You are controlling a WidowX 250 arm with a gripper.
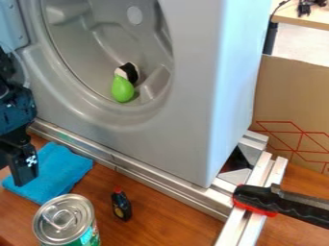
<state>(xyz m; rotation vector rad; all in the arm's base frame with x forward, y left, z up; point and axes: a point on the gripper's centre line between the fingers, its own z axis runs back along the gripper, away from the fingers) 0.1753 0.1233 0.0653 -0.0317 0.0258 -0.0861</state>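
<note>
Blue cloth (61, 173) is lying at eight o'clock, near the black claw (22, 166), whose opening and hold I cannot tell; a can (63, 218) is standing at seven

blue cloth (56, 174) | folded | lying flat | on wooden surface (166, 216), beside metal rail (154, 180)

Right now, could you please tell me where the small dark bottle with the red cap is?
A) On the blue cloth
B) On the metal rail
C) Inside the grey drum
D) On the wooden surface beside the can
D: the bottle sits directly on the wood, near the can.
</note>
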